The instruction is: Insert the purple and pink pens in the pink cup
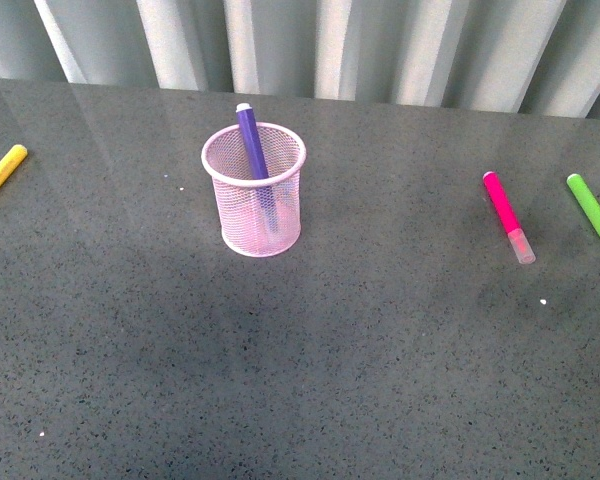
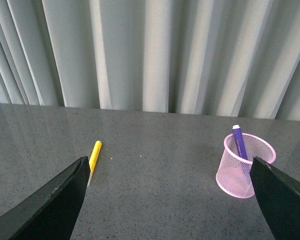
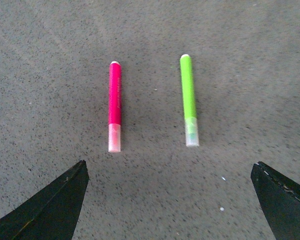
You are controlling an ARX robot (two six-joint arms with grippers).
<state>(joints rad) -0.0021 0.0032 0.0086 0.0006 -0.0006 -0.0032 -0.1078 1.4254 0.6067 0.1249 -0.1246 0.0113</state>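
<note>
The pink cup point(image 1: 252, 228) stands upright a little left of the table's middle, toward the far side, with open surface on every side of it. The purple pen point(image 1: 249, 138) leans inside it, its pale end poking above the rim. The pink pen point(image 1: 504, 210) lies flat well to the cup's right, with its pale cap toward the robot. The lime green marker point(image 1: 590, 208) lies near it, further right and roughly parallel, close to the front view's right edge; the two do not touch. A yellow marker point(image 1: 2, 172) lies far off at the left edge. The near half of the table point(image 1: 310, 380) is broad, unobstructed room. The right gripper point(image 3: 170, 163) hangs above the pink pen and green marker, its jaws spread wide with only tabletop between them. The left gripper point(image 2: 168, 160) has its jaws just as wide and faces across toward the cup and yellow marker. The tabletop is dark grey, speckled and faintly glossy, and its far edge meets a pale grey pleated curtain point(image 1: 380, 45). The cup is pale pink wire mesh with a solid rolled rim and base. The pink pen is hot magenta with a translucent cap.
</note>
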